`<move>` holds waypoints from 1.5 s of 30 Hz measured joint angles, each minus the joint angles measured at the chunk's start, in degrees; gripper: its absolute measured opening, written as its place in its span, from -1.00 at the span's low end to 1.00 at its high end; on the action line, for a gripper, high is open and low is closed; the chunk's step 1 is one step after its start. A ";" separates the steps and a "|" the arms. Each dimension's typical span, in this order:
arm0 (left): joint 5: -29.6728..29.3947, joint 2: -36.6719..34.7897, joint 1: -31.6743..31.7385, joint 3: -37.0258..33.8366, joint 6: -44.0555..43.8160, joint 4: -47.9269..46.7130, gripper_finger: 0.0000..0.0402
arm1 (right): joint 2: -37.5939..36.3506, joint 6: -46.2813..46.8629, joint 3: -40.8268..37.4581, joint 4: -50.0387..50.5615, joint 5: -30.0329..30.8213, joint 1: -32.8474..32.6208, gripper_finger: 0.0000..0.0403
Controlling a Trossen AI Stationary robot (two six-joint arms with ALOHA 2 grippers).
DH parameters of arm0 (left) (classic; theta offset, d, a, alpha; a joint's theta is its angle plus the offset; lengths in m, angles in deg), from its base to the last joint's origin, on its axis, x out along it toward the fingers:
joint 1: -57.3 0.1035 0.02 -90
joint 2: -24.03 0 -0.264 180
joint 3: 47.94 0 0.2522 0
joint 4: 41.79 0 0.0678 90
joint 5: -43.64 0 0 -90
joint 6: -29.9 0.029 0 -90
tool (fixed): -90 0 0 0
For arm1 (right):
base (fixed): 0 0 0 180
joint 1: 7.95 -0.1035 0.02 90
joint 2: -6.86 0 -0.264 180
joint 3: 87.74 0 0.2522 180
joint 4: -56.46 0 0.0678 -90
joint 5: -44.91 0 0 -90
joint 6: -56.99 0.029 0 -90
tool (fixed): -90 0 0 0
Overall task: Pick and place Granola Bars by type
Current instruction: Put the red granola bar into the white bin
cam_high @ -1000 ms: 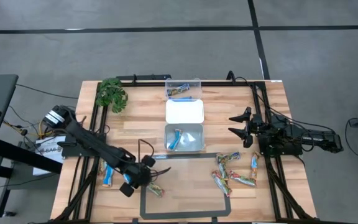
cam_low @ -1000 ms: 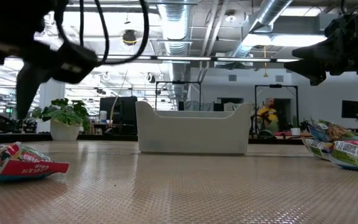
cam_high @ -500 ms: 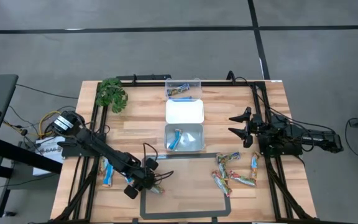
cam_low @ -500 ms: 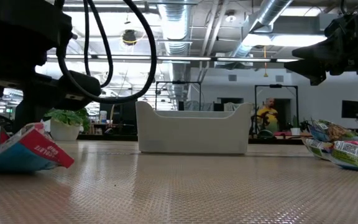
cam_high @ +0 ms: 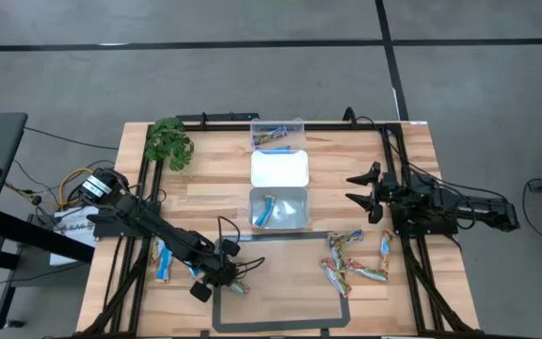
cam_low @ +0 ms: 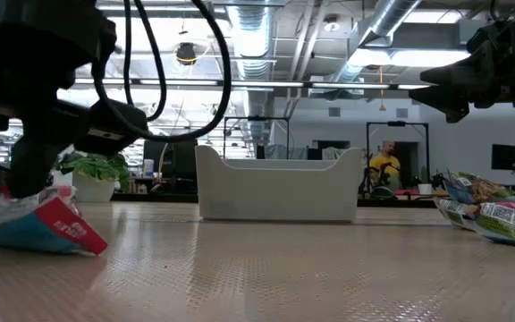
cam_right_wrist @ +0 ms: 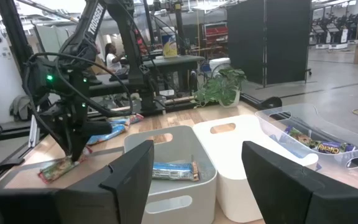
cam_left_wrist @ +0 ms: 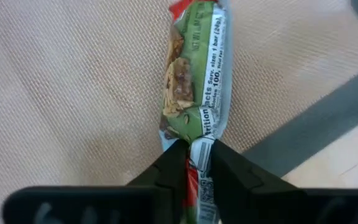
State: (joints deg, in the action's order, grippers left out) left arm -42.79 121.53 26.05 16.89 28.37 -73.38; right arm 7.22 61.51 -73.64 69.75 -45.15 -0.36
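Left wrist view confirms your left gripper (cam_left_wrist: 193,163) has its fingers clenched on one end of a green granola bar (cam_left_wrist: 194,81) lying on the counter (cam_high: 280,282). Your right gripper (cam_high: 358,188), fingers spread, hovers by the counter's right edge.

I'm working in a big robotics lab: exposed ceiling ducts (cam_low: 392,27), concrete floor (cam_high: 252,85), more rig frames (cam_low: 399,156) behind, a person (cam_low: 385,167) by one.
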 joint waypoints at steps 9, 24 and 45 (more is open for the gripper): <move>-2.56 -1.31 2.68 4.38 5.46 3.17 -0.85 | 0.00 0.01 0.01 -0.02 0.00 0.00 0.19; -3.47 -4.31 10.97 17.11 5.20 9.30 -0.86 | -0.07 0.02 -0.01 -0.03 0.00 -0.01 0.19; -5.43 -4.31 41.75 18.43 14.57 7.15 -0.85 | 0.00 0.00 -0.01 -0.02 0.02 0.00 0.19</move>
State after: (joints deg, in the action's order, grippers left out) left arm -48.21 117.22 67.81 35.32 42.94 -66.23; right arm 7.22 61.51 -73.64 69.73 -45.13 -0.36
